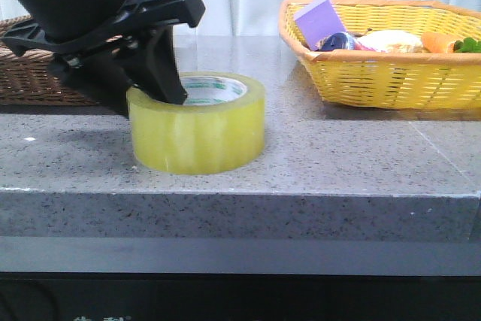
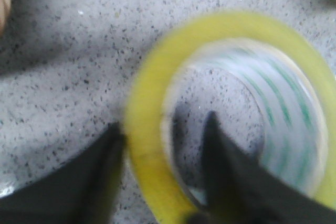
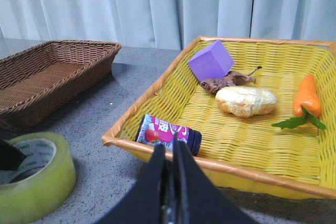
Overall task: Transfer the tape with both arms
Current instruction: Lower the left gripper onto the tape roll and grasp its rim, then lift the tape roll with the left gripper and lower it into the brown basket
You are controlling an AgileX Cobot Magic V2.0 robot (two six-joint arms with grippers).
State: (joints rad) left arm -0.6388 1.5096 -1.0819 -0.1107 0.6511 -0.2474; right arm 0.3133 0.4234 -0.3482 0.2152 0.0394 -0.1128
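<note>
Fingers of the left gripper [image 2: 163,174] are straddling the wall of the one tape roll [image 1: 197,122] left of centre on the stone counter [image 1: 338,159], one inside the core, one outside, parted and seemingly not yet pinching, probably setting up a lift for handover. The right gripper [image 3: 171,182] is waiting pressed together, empty, near one yellow basket [image 3: 157,95]; one brown basket [image 3: 58,72] is sitting upper left.

The tape [image 1: 197,131] is translucent yellow, its core white with green lettering (blurred). The counter [image 1: 338,148] is grey, speckled. One basket [image 3: 220,129] is yellow, another [image 3: 47,77] brown.
</note>
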